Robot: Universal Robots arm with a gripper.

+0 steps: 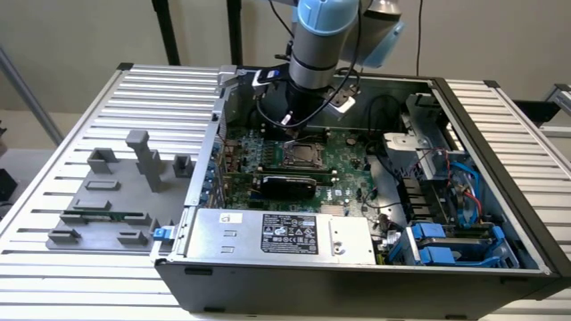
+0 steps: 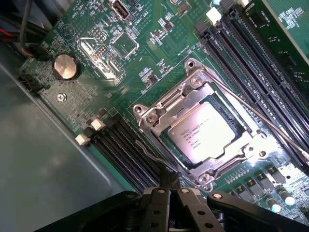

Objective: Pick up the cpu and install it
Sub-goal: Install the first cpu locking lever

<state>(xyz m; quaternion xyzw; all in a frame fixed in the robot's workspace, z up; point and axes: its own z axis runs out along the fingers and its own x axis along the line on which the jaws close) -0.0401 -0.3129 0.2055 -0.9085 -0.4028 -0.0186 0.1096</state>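
The chip (image 2: 206,133) sits seated in its socket (image 2: 200,126) just ahead of the clenched, empty fingers (image 2: 169,181), already released for installation.

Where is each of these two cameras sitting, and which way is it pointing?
Exterior view: off the arm, above and in front of the open computer case, looking down into it; the robot arm reaches in over the motherboard.
Wrist view: on the robot's wrist, looking down at close range on the cpu in its socket; the shut end effector shows as black links at the picture's edge.
Shared: both show the motherboard and the cpu socket.
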